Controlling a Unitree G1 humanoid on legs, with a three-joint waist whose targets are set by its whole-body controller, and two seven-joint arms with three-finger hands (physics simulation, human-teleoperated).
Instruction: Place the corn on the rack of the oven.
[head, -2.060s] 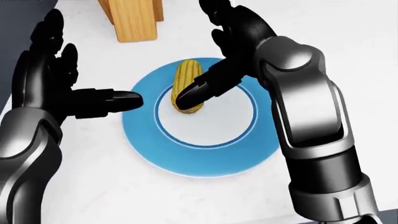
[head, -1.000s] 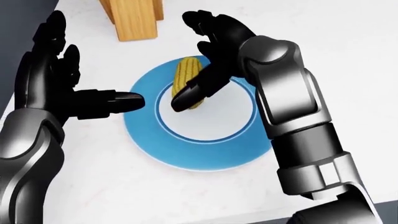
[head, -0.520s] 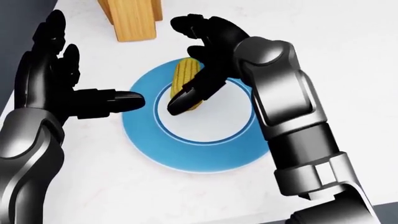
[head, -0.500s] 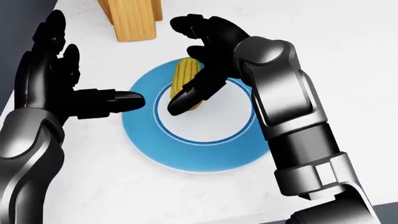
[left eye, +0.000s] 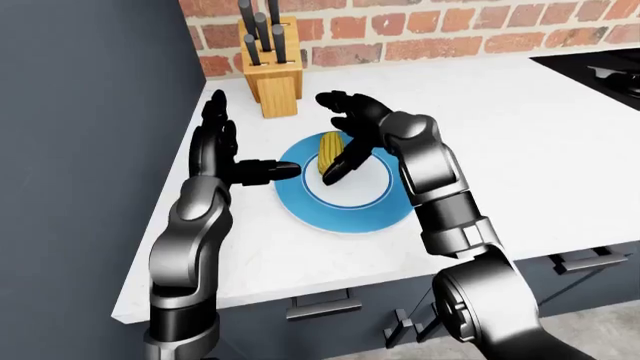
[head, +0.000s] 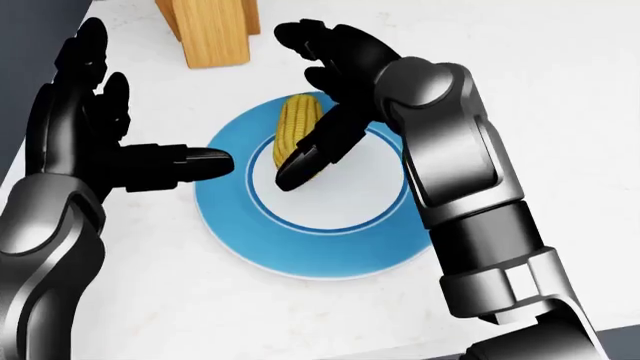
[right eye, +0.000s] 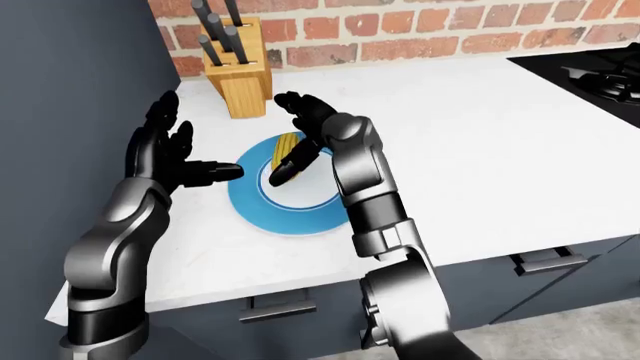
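A yellow corn cob lies on a blue plate with a white centre on the white counter. My right hand hovers open over the cob, thumb lying along its lower end and the other fingers spread above its upper end, not closed round it. My left hand stands open to the left of the plate, thumb pointing at the rim, holding nothing. No oven or rack shows in any view.
A wooden knife block stands just above the plate against a brick wall. A dark panel bounds the counter's left side. A black stove sits far right. Drawer handles line the counter's lower edge.
My right arm has swung left and the hand has come over the corn, thumb sliding down along the cob. The corn stays on the plate; the left hand has held still.
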